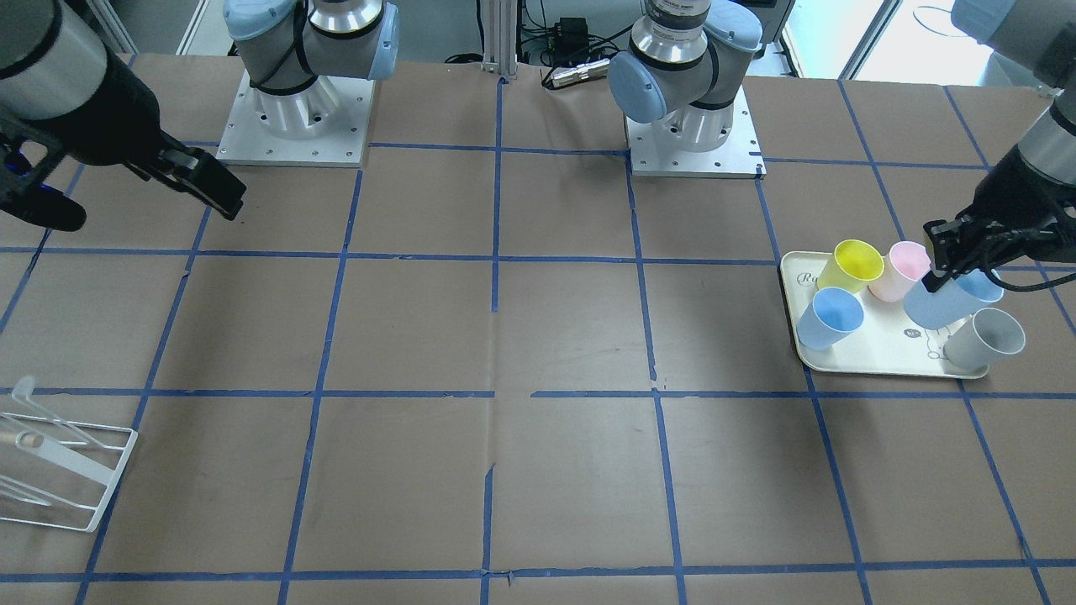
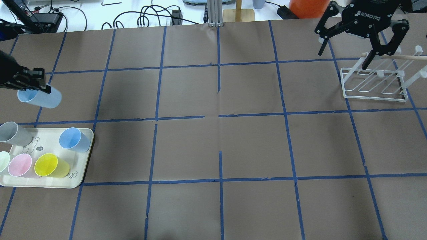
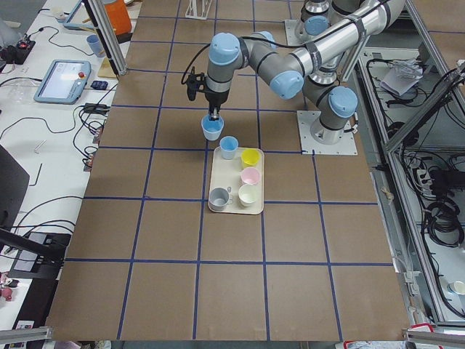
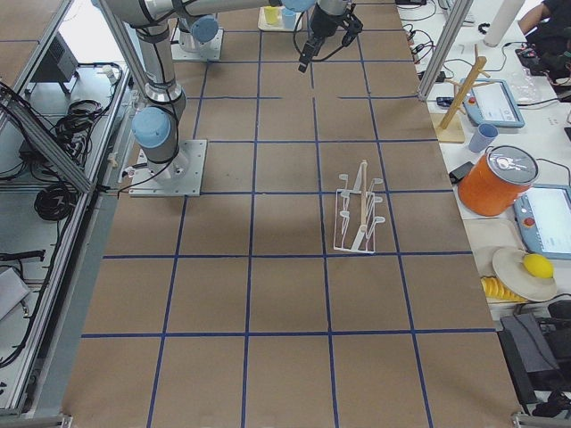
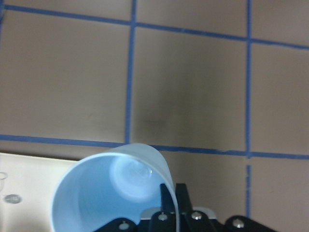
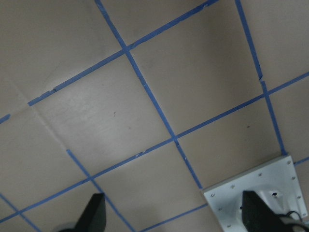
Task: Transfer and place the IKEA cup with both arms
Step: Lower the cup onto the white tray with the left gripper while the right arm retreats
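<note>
Since the left gripper (image 2: 43,88) pinches the IKEA cup (image 2: 41,98) at the rim, one of its fingers (image 5: 181,195) outside the wall and one inside, the cup hangs mouth-up with its lower body free, which I judge leaves room for a second grasp; it sits clear of the tray (image 2: 80,180), just past the edge by the second blue cup (image 2: 75,140), apparently raised off the worktop (image 2: 220,150). My right gripper (image 2: 345,56) hovers over the open worktop, fingers spread wide and empty, well apart; I read that as waiting for the hand-over.
</note>
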Motion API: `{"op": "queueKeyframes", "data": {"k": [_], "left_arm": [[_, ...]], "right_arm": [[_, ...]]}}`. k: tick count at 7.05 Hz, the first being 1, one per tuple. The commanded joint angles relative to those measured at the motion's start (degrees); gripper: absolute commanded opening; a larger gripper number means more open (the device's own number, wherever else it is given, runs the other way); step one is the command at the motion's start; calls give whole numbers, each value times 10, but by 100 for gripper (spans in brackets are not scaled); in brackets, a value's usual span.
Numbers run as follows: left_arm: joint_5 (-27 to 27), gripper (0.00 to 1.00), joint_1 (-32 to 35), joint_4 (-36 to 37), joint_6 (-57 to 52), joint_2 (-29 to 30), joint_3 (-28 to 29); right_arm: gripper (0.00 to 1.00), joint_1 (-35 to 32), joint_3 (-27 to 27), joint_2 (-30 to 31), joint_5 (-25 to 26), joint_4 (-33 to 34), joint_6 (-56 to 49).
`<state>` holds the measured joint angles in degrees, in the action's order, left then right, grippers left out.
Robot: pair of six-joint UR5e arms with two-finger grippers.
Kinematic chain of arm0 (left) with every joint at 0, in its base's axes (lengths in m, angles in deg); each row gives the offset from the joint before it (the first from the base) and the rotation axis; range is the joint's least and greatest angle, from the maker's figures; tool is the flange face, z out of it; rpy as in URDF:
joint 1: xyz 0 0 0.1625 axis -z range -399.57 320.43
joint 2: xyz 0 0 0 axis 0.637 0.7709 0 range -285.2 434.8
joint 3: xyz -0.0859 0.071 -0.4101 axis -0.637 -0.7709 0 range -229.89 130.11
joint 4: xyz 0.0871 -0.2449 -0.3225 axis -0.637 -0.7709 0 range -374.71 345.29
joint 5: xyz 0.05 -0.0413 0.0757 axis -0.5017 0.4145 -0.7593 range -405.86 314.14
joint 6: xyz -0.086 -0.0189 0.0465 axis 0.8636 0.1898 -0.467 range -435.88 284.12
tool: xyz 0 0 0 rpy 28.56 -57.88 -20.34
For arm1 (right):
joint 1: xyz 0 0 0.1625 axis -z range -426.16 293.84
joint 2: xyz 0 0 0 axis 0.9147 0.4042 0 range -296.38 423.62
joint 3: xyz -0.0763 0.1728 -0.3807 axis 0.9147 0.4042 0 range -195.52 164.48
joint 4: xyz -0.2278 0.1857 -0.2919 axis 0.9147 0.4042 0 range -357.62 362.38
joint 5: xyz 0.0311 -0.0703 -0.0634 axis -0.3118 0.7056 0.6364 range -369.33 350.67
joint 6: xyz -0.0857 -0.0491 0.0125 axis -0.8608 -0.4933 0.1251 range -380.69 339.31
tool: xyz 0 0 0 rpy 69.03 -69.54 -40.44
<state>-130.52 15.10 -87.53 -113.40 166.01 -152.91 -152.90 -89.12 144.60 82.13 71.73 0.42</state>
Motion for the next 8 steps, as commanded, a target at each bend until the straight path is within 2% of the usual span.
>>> {"op": "queueKeyframes", "data": {"k": [1, 2, 3, 4, 5, 7, 8], "left_arm": [[-53, 0, -23, 42, -131, 39, -29], [-53, 0, -31, 68, -134, 56, -42], [-51, 0, -54, 79, -146, 77, -52], [-46, 0, -75, 79, -153, 88, -53], [-45, 0, -76, 78, -153, 94, -59], [-43, 0, -73, 81, -146, 94, -72], [-41, 0, -69, 81, -144, 96, -74]], "right_arm": [[100, -17, -99, 44, 21, 91, 1], [100, -17, -160, 78, 20, 143, -8], [100, -18, -198, 109, 19, 195, -42], [100, -18, -206, 121, 13, 199, -101], [100, -20, -218, 135, -18, 199, -101], [100, -21, -240, 142, -35, 203, -106], [100, -21, -239, 143, -69, 201, -107]]}}
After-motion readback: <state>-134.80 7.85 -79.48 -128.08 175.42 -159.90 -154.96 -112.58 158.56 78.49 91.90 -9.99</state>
